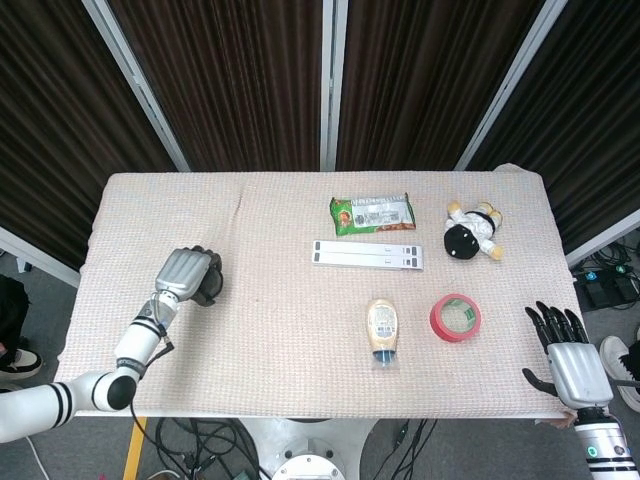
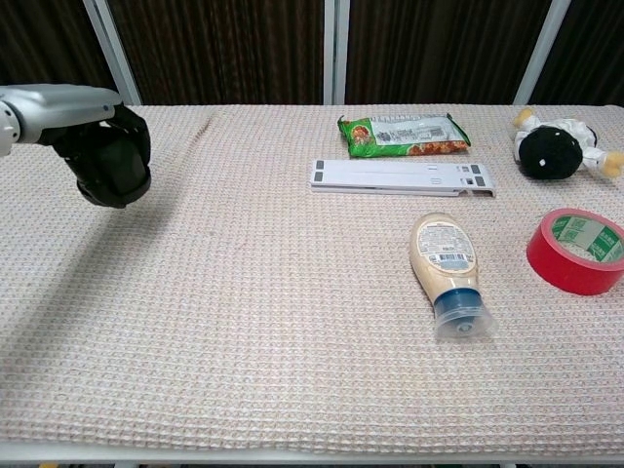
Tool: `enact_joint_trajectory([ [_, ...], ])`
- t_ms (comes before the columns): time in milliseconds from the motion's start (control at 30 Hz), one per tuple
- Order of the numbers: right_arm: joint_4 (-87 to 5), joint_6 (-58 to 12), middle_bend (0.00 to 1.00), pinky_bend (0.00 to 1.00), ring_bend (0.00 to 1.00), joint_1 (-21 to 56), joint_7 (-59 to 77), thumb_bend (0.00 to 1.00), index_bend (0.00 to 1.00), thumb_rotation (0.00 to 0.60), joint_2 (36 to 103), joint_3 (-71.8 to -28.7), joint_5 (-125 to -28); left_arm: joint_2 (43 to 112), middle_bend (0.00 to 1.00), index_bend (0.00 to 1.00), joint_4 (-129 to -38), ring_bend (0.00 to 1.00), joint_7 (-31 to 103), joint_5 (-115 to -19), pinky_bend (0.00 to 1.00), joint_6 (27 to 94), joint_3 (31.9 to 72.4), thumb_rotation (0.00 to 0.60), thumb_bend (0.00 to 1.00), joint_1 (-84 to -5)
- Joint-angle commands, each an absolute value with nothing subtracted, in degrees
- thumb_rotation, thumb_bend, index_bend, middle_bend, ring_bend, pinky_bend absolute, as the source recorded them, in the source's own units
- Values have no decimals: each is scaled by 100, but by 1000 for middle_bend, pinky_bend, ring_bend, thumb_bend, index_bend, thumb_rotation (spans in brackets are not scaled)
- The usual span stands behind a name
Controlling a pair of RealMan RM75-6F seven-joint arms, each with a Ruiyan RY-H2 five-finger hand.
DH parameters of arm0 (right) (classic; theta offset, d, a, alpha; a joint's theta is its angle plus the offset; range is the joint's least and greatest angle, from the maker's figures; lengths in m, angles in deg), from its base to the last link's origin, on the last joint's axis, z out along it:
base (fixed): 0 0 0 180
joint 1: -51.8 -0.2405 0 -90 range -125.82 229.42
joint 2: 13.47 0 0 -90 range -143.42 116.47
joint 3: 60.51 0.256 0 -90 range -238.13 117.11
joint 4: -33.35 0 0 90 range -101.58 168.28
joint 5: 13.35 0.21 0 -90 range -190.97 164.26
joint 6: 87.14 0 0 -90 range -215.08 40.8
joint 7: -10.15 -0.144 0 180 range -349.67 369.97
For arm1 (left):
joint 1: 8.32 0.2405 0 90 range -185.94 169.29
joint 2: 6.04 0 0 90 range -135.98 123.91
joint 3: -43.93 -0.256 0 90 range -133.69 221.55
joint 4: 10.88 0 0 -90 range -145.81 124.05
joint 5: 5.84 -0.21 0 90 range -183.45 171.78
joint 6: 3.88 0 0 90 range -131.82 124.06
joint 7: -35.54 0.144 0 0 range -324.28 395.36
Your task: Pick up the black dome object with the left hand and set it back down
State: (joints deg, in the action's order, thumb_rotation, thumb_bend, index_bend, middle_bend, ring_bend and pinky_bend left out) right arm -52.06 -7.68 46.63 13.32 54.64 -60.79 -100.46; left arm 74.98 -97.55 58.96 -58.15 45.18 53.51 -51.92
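Note:
The black dome object (image 1: 209,288) (image 2: 114,166) is at the table's left side, gripped from above by my left hand (image 1: 186,272) (image 2: 68,107). The hand's silver back covers the dome's top, and its dark fingers wrap round the sides. In the chest view the dome hangs clear of the cloth and throws a shadow below it. My right hand (image 1: 562,352) is off the table's front right corner, its fingers spread and holding nothing. It does not show in the chest view.
On the beige cloth (image 1: 270,330) lie a green snack packet (image 1: 372,213), a white flat bar (image 1: 367,254), a plush toy (image 1: 472,231), a sauce bottle on its side (image 1: 382,330) and a red tape roll (image 1: 456,317). All are right of centre.

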Motion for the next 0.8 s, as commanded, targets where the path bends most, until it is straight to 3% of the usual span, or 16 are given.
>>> enact_joint_trajectory([
  [33,-5199,-763,0,0,0,4661,1336,101,0,600,5472,-6073,-10043,7379,450,416,-10368,277,5498,-6342,375,4534,5434,600,75,-5213],
  [233,-5220,-785,0,0,0,4641,1373,101,0,600,5483,-6059,-10032,7316,451,415,-11215,281,4854,-7191,377,4105,5292,600,76,-5349],
  [400,-5226,-789,0,0,0,4634,1375,101,0,600,5486,-6056,-10032,7365,451,414,-10696,281,5182,-7392,377,4505,5278,600,76,-5342],
  [667,-5355,-568,0,0,0,4676,1397,101,0,600,5380,-6024,-10146,7348,452,414,-8614,281,6473,-5650,377,4861,5735,600,77,-5503],
  [800,-5420,-540,0,0,0,4678,1464,101,0,600,5368,-6059,-10229,7194,452,414,-8703,281,6489,-5344,376,4771,5794,600,77,-5500],
])
